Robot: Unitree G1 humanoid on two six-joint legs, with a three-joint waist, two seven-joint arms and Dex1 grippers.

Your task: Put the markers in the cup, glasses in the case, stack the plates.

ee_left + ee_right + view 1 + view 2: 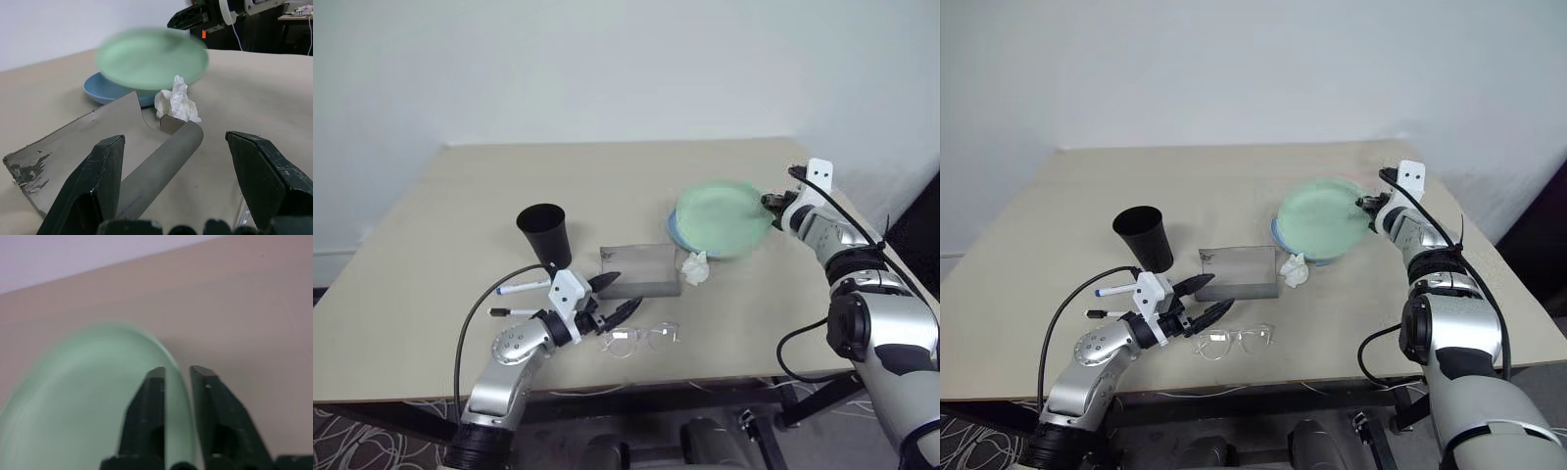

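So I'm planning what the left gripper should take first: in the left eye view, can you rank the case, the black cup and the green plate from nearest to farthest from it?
From the left gripper:
1. The case, just past its fingertips.
2. The black cup, upright, farther back on the robot's left.
3. The green plate, far off to the right, its rim between the right gripper's fingers, over the blue plate.

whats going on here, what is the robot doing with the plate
The right gripper has the mint green plate by its rim, over the light blue plate, so the stack looks nearly made. The left gripper is open next to the grey case, whose lid is up. The glasses lie on the table in front of the case. Both markers lie beside the black cup, not yet in it. A crumpled tissue sits by the plates.
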